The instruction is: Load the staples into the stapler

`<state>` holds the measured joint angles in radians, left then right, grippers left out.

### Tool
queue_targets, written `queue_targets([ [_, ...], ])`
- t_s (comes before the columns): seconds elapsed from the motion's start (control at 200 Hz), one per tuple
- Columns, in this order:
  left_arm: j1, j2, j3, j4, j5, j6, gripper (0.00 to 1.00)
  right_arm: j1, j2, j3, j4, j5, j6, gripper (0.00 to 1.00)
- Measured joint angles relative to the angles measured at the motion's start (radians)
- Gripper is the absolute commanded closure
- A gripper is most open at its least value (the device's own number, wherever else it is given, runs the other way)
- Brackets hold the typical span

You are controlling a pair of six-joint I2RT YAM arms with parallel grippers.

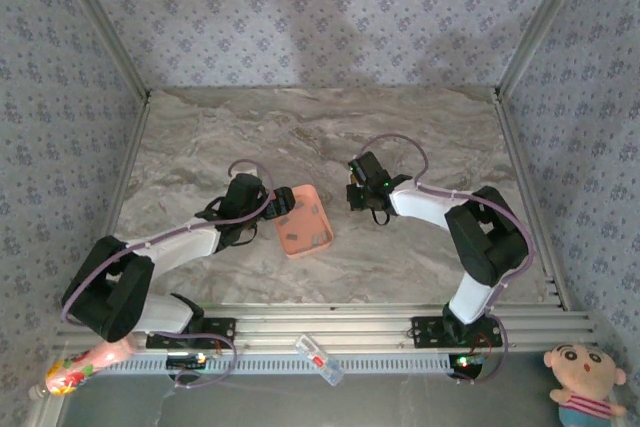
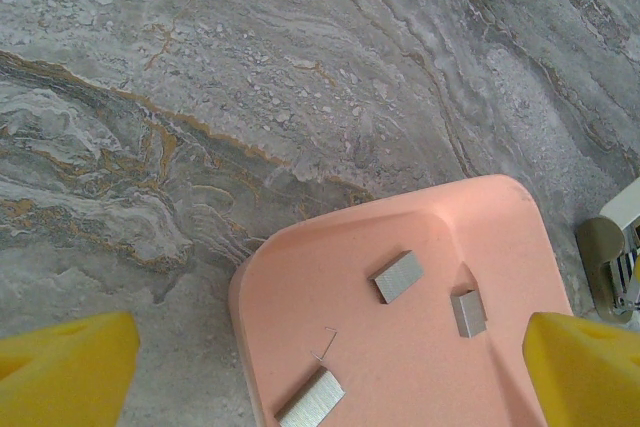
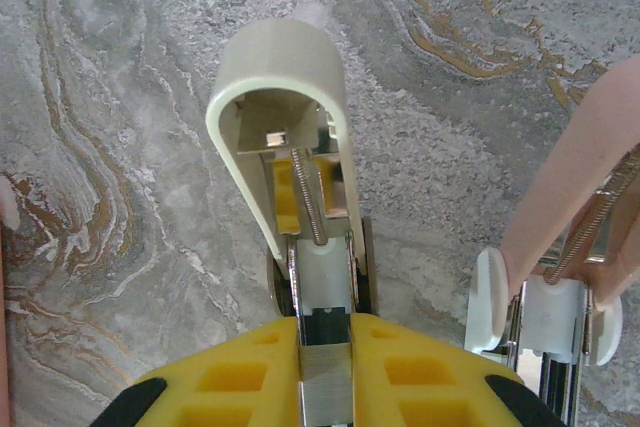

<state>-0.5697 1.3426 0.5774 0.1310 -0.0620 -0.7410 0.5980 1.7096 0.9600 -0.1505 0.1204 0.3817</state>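
the left hand [image 2: 322, 372] hangs low over the worktop [image 2: 250, 97], a grey marble-look slab with rusty veins. its two blunt yellow fingertips [image 2: 60, 367] stand wide apart at 7 and 5 o'clock of its wrist view, gripping nothing. between them lies one end of the pink tray [image 2: 300, 277], with two rounded corners, a shallow, smooth, matte dish. staples [image 2: 397, 276] rest on its floor as three short ribbed blocks of silver-grey metal, well apart from each other: one toward 12 o'clock, one toward 3 o'clock, and one at 6 o'clock cut by the frame edge. a single thin bent wire staple lies between the 12 and 6 o'clock blocks. from the top camera the tray sits near mid-worktop, with the left hand at its 9 o'clock edge and the right hand [image 3: 325, 347] off at its 3 o'clock, apart from it. the right hand's yellow fingers [image 3: 240, 377], moulded with square recesses, are closed on a short grey block of staples over the stapler's channel. the stapler's glossy cream shell rises in a rounded arch toward 12 o'clock, and a coiled spring runs down inside it. just beside it at 3 o'clock is a pink arm [image 3: 570, 177] with its own spring and rounded white plastic ends.
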Motion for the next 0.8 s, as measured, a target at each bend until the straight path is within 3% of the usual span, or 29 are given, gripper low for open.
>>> queue_targets([
  [0.8,0.0,0.0,0.0,0.0,0.0,0.0,0.02,0.01,-0.016,-0.043,0.051,0.004,-0.116,0.82],
])
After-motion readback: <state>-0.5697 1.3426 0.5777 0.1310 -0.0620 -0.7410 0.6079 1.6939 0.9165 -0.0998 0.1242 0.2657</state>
